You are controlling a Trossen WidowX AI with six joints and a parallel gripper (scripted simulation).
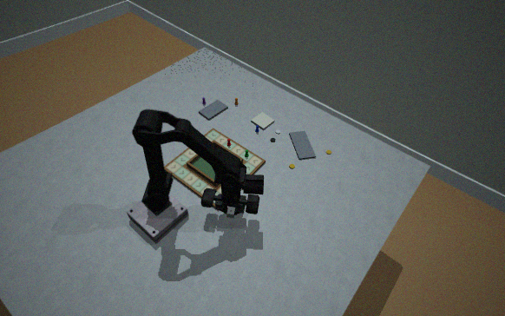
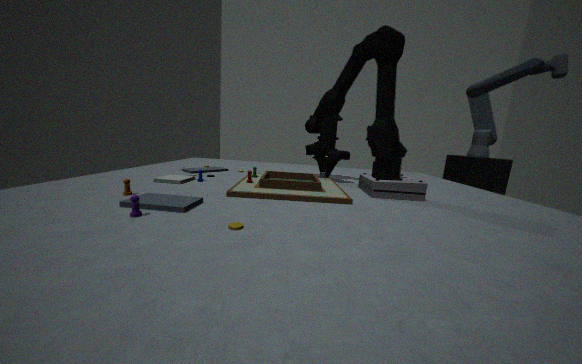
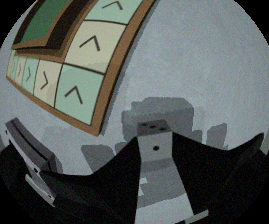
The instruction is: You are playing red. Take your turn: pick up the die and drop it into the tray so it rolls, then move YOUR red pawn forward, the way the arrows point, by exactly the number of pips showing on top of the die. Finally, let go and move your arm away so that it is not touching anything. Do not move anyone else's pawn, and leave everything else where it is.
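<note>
My gripper (image 1: 231, 209) (image 2: 324, 173) (image 3: 153, 138) points down beside the board's near corner, shut on the white die (image 1: 231, 212) (image 2: 323, 175) (image 3: 156, 148). The die is at or just above the table; one pip shows on the face towards the wrist camera. The red pawn (image 1: 229, 142) (image 2: 249, 177) stands on the board (image 1: 182, 172) (image 2: 293, 198) (image 3: 79, 96), in the far-right row in the top view. The green pawn (image 1: 246, 154) (image 2: 255, 172) stands in that row, with one tile between them. The green-floored tray (image 1: 200, 164) (image 2: 290, 184) (image 3: 41, 22) is mid-board, partly hidden by the arm.
A blue pawn (image 1: 257, 129) (image 2: 200, 176), an orange pawn (image 1: 236, 102) (image 2: 127, 187) and a purple pawn (image 1: 204, 101) (image 2: 135, 206) stand off the board. Two grey slabs (image 1: 213, 109) (image 1: 302, 145), a pale square (image 1: 262, 121) and several small discs lie beyond the board.
</note>
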